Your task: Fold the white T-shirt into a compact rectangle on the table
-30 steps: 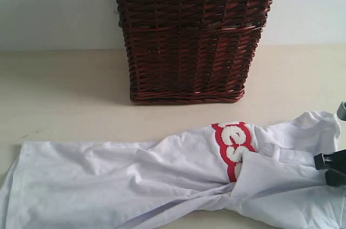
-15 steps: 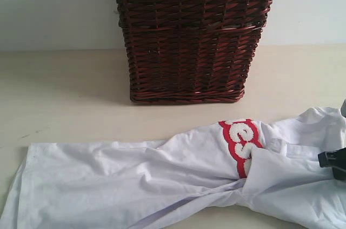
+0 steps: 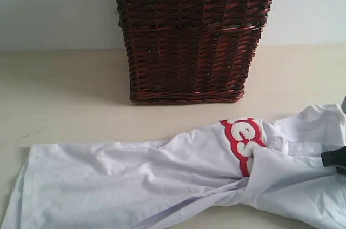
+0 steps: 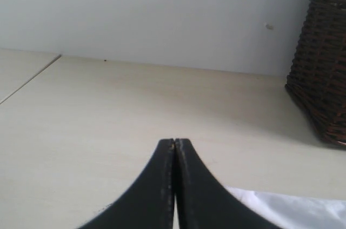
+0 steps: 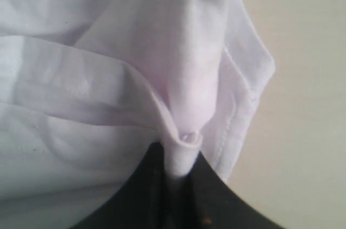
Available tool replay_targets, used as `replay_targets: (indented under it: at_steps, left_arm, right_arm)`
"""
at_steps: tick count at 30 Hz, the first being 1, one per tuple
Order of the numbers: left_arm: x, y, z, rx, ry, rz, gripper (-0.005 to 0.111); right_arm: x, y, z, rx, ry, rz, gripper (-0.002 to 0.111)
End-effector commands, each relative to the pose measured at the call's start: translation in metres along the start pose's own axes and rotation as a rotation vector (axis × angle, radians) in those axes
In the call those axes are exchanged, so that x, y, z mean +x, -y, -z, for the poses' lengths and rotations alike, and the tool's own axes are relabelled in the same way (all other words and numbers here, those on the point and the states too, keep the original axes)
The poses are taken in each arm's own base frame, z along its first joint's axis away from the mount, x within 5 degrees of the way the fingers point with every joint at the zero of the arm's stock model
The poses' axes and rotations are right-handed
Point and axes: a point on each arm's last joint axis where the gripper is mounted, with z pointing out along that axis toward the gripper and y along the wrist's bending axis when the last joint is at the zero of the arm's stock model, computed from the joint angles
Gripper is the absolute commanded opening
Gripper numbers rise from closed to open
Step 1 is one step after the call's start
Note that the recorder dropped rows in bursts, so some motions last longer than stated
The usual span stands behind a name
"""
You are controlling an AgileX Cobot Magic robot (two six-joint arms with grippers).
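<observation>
I am pinching a fold of the white T-shirt [image 3: 135,180] in my right gripper [image 5: 178,160], left gripper [image 4: 174,143] closed empty, judging a low, steady pull best for flattening it.

Cropped at bottom, right: white T-shirt [image 3: 135,180]; lettering [image 3: 243,138] partly hidden.
</observation>
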Motion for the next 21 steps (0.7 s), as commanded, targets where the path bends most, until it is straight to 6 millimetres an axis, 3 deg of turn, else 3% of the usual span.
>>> replay_targets:
  at_steps: [1,13,21]
  left_arm:
    - [0.000,0.000,0.000,0.000,0.004,0.001,0.000]
    - [0.000,0.000,0.000,0.000,0.004,0.001,0.000]
    - [0.000,0.000,0.000,0.000,0.004,0.001,0.000]
  right_arm:
    - [0.000,0.002,0.002,0.019,0.013,0.056,0.000]
    - [0.001,0.001,0.002,0.002,0.003,0.134,0.000]
    - [0.005,0.024,0.006,0.045,0.012,0.035,0.000]
